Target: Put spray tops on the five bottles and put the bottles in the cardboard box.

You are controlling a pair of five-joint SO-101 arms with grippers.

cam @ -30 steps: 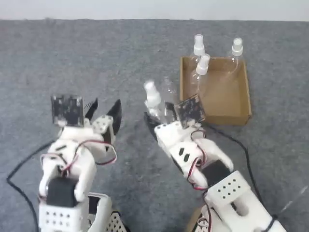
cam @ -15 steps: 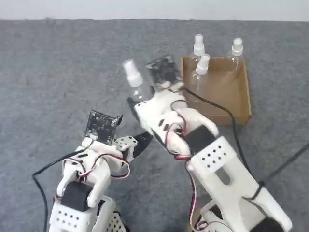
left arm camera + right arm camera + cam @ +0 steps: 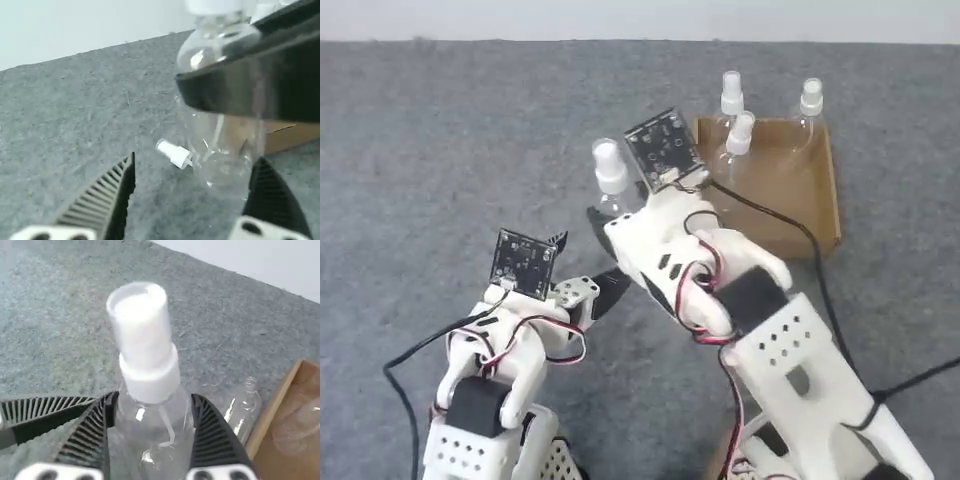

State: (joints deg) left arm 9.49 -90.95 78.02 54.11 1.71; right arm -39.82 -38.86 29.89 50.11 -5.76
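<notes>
Three capped bottles (image 3: 740,140) stand in the cardboard box (image 3: 815,228), an uncapped bottle (image 3: 243,401) and a loose spray top (image 3: 173,153) lie on the table (image 3: 440,130) nearby, the right gripper (image 3: 154,400) pinches a fourth capped bottle (image 3: 150,437) upright between its fingers beside the box, and the left gripper (image 3: 195,165) sits close by, fingers spread.

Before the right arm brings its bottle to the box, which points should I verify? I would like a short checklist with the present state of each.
1. Spray top seated on the held bottle: ok.
2. Right tool shut on the bottle's body, under the top: ok.
3. Left tool free of the bottle: cannot tell; it is open and close below it.
4. Room in the cardboard box: ok; the three capped bottles stand toward its far side.
5. Fifth bottle capped: not ok; it lies uncapped outside the box, and a loose spray top lies on the table.
</notes>
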